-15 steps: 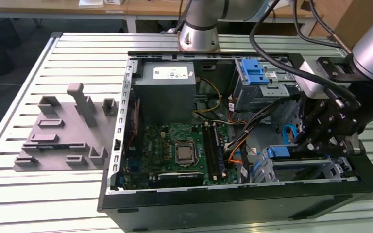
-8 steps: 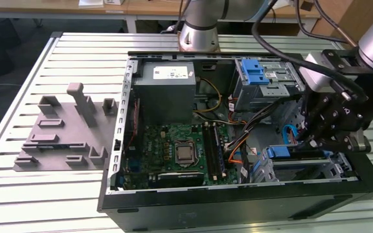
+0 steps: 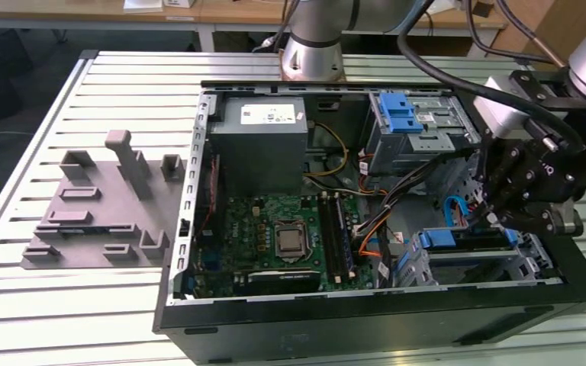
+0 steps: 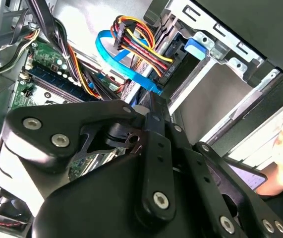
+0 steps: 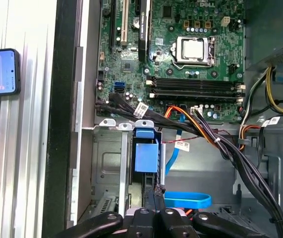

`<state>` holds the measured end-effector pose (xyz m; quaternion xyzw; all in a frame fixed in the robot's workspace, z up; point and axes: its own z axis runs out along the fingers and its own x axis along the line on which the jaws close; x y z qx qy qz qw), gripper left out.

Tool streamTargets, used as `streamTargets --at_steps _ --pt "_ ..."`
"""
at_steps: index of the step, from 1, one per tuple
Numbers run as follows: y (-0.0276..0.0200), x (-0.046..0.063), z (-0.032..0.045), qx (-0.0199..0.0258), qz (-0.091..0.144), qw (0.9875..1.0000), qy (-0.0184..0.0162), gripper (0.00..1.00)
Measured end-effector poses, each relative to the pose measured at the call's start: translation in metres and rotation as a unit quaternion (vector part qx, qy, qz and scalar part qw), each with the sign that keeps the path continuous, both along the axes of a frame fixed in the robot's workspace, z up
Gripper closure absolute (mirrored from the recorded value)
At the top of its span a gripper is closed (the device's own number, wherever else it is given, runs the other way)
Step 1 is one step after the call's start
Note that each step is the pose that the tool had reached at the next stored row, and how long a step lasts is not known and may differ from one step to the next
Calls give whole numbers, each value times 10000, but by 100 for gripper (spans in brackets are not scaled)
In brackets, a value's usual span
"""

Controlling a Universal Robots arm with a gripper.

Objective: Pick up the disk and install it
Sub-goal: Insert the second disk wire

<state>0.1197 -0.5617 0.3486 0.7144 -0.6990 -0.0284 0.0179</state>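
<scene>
the end effector (image 3: 512, 217) hangs inside the open computer case (image 3: 375, 320) on the tabletop (image 3: 89, 305); its fingers look drawn together. the disk (image 5: 146, 157) sits edge-on in the lower drive bay, mostly hidden, only its blue carrier showing.

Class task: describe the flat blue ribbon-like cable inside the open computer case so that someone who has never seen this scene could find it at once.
Start at the open black computer case on the slatted table. Go to the exterior view's right, just left of the gripper's fingertips, beside the lower blue-tabbed drive bay. The blue cable loops there, flat and plain blue, unlike the round multicoloured wire bundles next to it.
</scene>
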Motion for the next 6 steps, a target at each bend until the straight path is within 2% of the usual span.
streamTargets --at_steps 6 --pt "0 0 10 0 0 10000 1 89"
